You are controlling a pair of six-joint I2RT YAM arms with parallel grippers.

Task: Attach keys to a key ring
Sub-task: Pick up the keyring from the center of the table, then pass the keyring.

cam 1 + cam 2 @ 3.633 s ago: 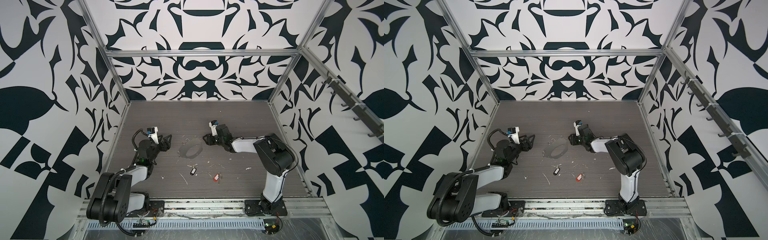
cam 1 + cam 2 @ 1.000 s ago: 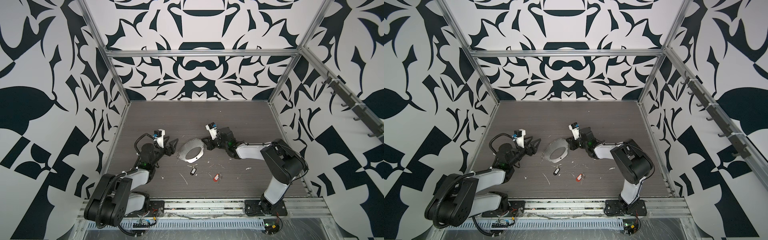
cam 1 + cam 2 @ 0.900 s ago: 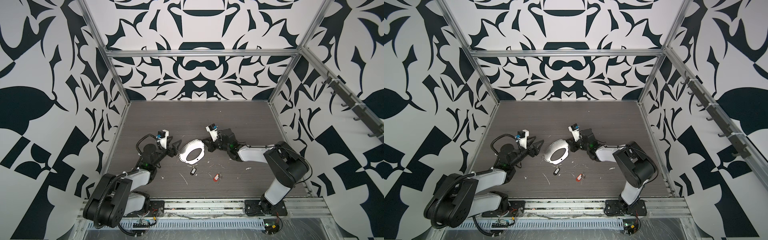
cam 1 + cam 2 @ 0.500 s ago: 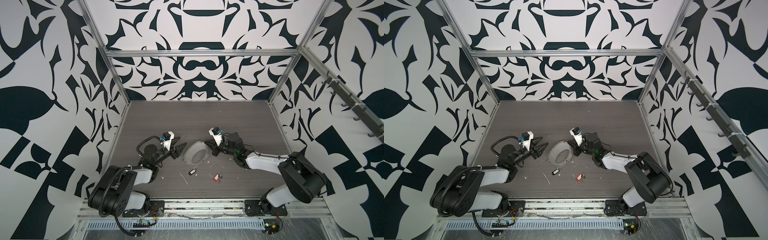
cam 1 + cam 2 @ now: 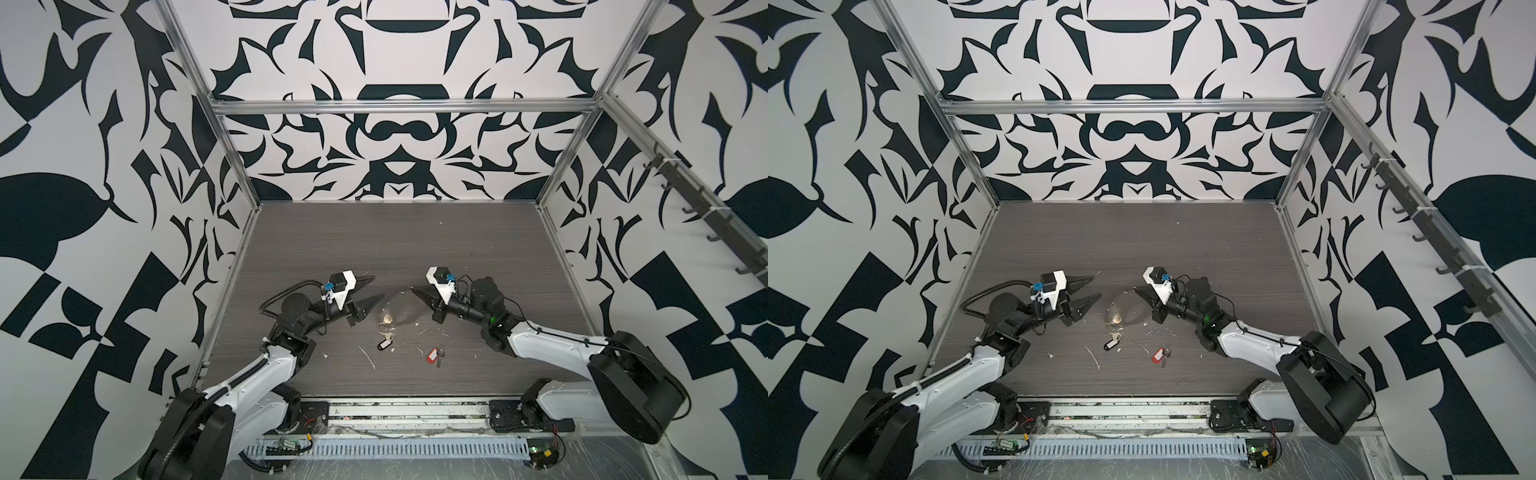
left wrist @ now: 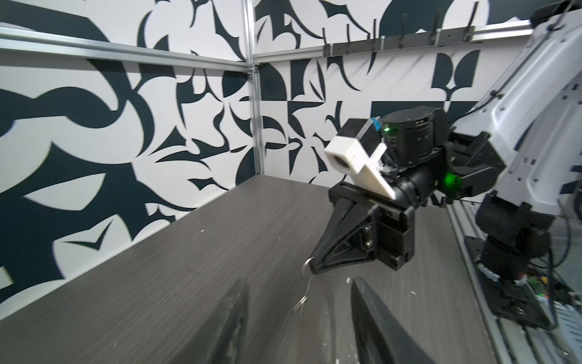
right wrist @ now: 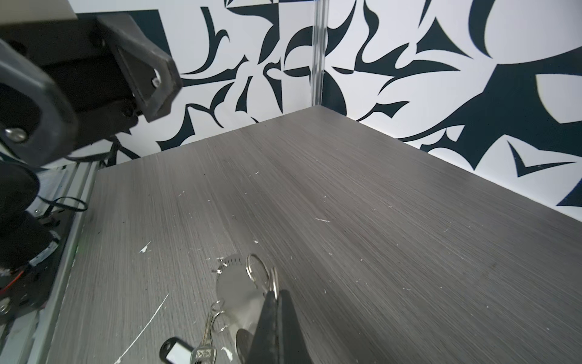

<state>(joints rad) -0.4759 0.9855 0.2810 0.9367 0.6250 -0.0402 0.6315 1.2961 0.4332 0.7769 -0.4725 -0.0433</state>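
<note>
Top view: right gripper (image 5: 414, 291) clamped on key ring (image 5: 397, 311) rim. Left gripper (image 5: 376, 286) jaws apart, empty, just beside key ring. Black-tag keys (image 5: 385, 341) on table (image 5: 374, 249) below it, red-tag keys (image 5: 434, 356) lying apart.
Left wrist: key ring (image 6: 305, 294) edge-on between spread fingers (image 6: 236, 318); square up before closing.
Right wrist: pinch thin; avoid twisting.

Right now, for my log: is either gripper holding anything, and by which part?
The right gripper pinches the key ring by its rim. The left gripper is open and holds nothing.
</note>
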